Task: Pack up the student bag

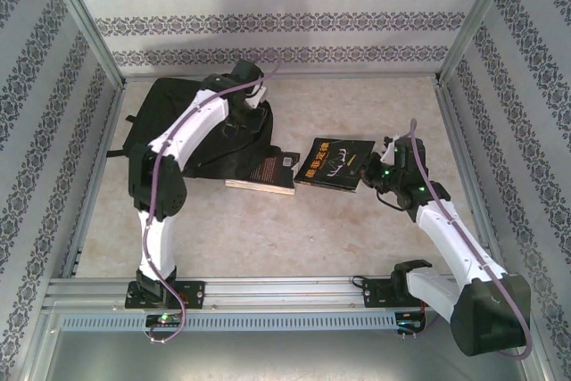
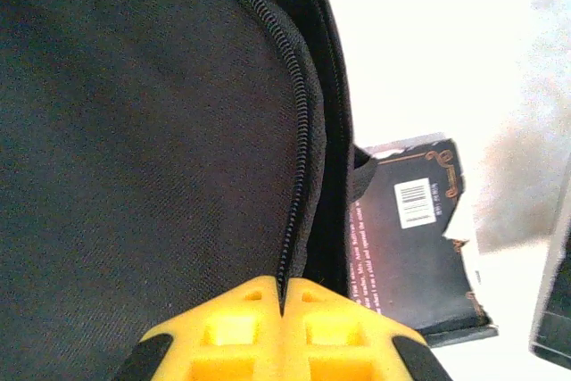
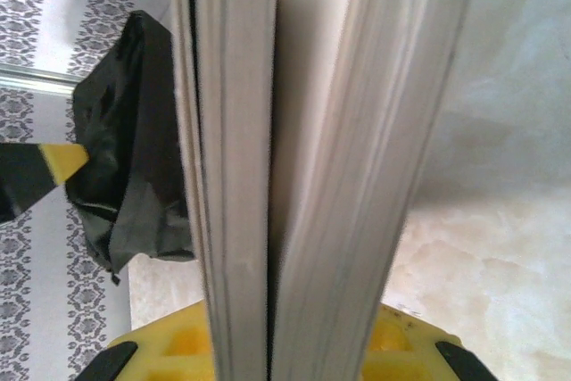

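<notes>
The student bag [image 1: 174, 122] lies black and soft at the back left of the table. My left gripper [image 1: 254, 100] sits at its right edge. In the left wrist view the yellow jaws [image 2: 284, 296] are shut, with the bag's zipper line [image 2: 299, 131] running in between them. A dark book with a barcode [image 2: 410, 238] lies flat by the bag's edge [image 1: 263, 171]. My right gripper [image 1: 375, 169] is shut on a black book with yellow lettering [image 1: 335, 160]. That book's pale page edges [image 3: 312, 176] stand between the jaws [image 3: 294, 345], split into two blocks.
Patterned walls and metal frame rails [image 1: 89, 185] close in the table on the left, back and right. Bare beige tabletop [image 1: 294, 238] stretches in front of the books. The bag also appears at the left of the right wrist view [image 3: 125, 158].
</notes>
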You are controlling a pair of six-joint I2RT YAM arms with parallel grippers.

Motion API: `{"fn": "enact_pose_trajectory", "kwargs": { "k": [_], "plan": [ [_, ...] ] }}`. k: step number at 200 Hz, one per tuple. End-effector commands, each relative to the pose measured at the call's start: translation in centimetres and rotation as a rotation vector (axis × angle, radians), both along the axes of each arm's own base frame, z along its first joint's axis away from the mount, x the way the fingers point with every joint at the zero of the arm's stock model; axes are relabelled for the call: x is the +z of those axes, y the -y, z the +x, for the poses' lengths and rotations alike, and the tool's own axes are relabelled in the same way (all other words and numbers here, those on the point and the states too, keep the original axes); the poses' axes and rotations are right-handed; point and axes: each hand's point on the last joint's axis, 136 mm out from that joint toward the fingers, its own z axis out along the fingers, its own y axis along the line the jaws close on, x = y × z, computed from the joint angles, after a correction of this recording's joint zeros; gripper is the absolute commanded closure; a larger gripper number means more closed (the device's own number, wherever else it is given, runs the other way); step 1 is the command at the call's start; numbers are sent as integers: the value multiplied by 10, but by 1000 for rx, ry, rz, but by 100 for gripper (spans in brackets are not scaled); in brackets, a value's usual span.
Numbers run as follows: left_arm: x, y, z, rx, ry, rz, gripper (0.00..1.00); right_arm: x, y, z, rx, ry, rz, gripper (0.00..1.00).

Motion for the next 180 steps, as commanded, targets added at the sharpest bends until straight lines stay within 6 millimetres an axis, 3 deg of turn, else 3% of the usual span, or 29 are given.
{"fn": "enact_pose_trajectory", "kwargs": {
  "k": [1, 45, 94, 109, 147, 180],
  "plan": [
    [70, -23, -5, 104, 184, -40, 100, 68, -21, 15, 67, 195, 59, 100],
    [110, -67, -24, 263, 331, -82, 100, 112, -76, 35, 177, 271, 139, 100],
    [139, -89, -41, 345, 405, -216, 100, 130, -147, 72, 264, 257, 267, 100],
    [146, -91, -45, 354, 420, -240, 100, 128, -167, 86, 285, 236, 288, 100],
    [165, -99, -48, 376, 464, -281, 100, 97, -213, 118, 347, 157, 269, 100],
    [184, -99, -46, 382, 495, -328, 100, 68, -244, 129, 397, 107, 232, 100]
  ]
}}
